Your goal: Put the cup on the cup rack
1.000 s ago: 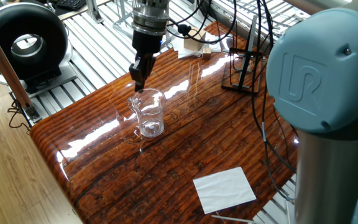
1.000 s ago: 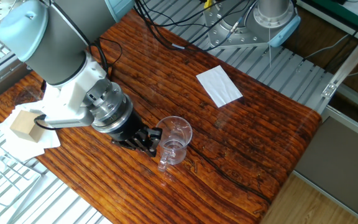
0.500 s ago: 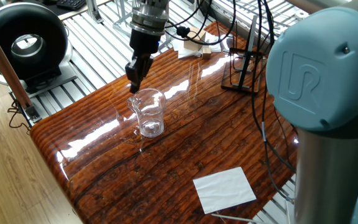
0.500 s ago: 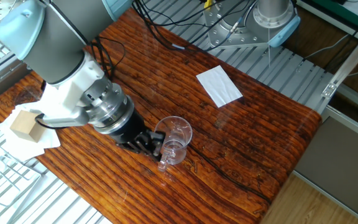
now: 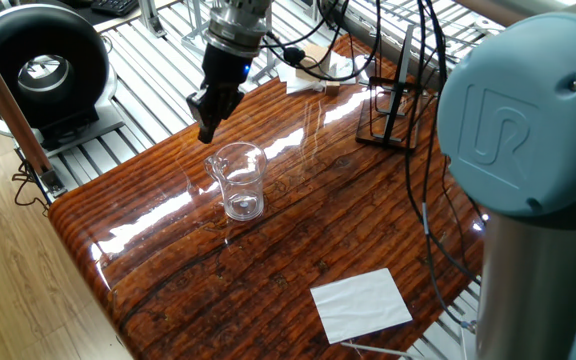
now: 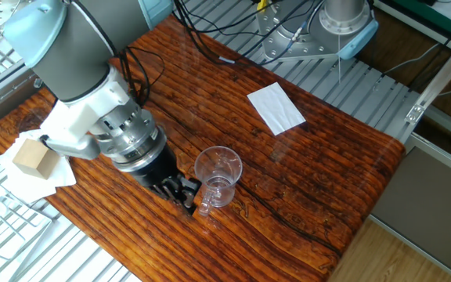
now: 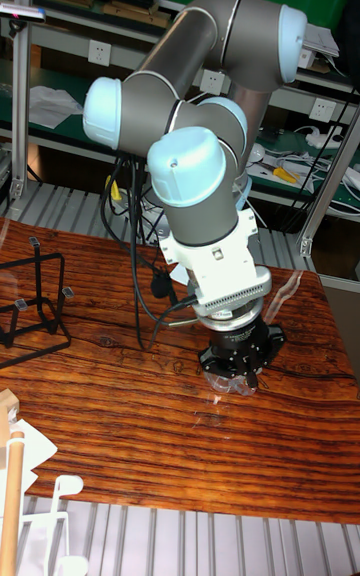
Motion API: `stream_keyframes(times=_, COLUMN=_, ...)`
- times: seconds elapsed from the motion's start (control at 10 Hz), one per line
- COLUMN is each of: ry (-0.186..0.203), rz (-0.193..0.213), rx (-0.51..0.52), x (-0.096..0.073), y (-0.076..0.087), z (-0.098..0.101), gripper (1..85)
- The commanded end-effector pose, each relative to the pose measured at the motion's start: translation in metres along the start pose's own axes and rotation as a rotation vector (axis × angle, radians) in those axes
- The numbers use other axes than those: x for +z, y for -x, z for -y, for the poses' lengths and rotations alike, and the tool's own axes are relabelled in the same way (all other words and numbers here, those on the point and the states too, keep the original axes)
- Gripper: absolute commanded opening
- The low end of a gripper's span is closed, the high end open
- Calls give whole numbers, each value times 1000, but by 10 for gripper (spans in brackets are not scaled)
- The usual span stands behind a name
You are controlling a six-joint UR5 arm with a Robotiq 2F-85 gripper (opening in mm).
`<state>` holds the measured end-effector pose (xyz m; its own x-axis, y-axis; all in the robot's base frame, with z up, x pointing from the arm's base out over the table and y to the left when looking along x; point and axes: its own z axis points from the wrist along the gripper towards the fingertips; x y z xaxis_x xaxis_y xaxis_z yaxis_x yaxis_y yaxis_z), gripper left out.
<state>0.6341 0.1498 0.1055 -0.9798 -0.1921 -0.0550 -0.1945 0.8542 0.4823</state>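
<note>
Small clear beaker-like cup with side handle (image 5: 240, 181) stands upright on the glossy reddish wood-grain table (image 5: 298, 240), near the middle, mouth up. Black two-finger gripper (image 5: 206, 124) sits just beside the cup on the handle side, apart from it. It holds nothing; jaws look close together, but I can't tell the opening for sure.

Handling, my read: rigid, light, smooth clear wall, so slippery and likely brittle. Thick base keeps the weight low. Best hold is one finger inside and one outside on the wall, away from the handle, moderate force. In the other fixed view the cup (image 6: 217, 177) has open table around it.

Small black thin-wire cup rack with upright rods (image 5: 389, 113) is well apart, at the far side of the table. Cup probably has to go on inverted, so the grip must survive a flip.
</note>
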Motion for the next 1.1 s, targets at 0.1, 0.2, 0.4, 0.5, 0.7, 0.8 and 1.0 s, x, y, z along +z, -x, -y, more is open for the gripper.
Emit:
stream_keyframes(times=0.1, ry=48, rz=31, rx=34, x=-2, y=9, z=-12, gripper=10)
stream_keyframes(times=0.2, ry=63, rz=23, rx=32, x=-3, y=6, z=-16, gripper=10)
stream_keyframes(times=0.4, ry=103, rz=-14, rx=6, x=-11, y=0, z=-18, gripper=10)
stream_keyframes(times=0.5, ry=118, rz=-39, rx=-19, x=-29, y=-1, z=-5, gripper=10)
stream_keyframes(times=0.7, ry=155, rz=-72, rx=-67, x=-54, y=-5, z=14, gripper=10)
stream_keyframes(times=0.8, ry=156, rz=-87, rx=-93, x=-63, y=-8, z=28, gripper=10)
stream_keyframes(times=1.0, ry=162, rz=-99, rx=-136, x=-71, y=-16, z=52, gripper=10)
